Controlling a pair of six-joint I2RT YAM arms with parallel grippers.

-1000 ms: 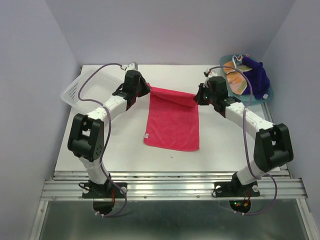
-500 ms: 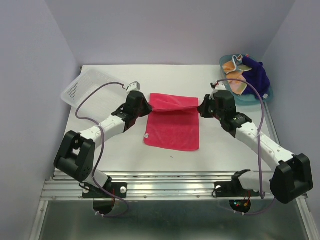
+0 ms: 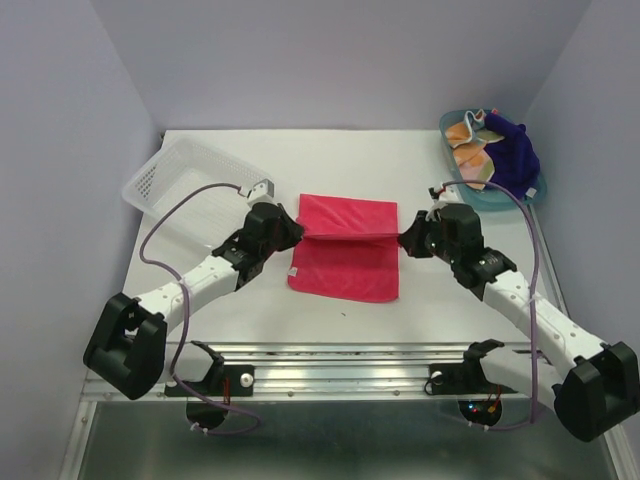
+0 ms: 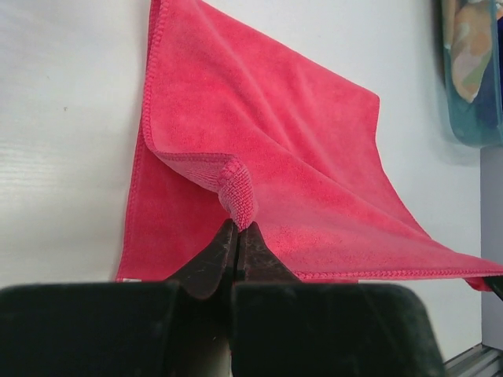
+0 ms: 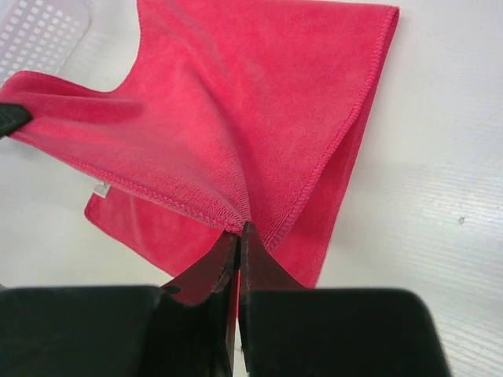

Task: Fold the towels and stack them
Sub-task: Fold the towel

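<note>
Left gripper [image 3: 297, 233], right gripper [image 3: 405, 241]: I have each clamped on one corner of pink towel [image 3: 345, 272]; lifted edge runs crosswise between them, flat near hem lies toward arm bases.

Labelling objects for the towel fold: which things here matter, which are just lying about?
Job: pink towel, pinched by left tool and right tool; orange towel and purple towel in the teal tray.
Lying about: white basket; teal tray.

Both clamped: left tool [image 3: 298, 236], right tool [image 3: 403, 241]
</note>
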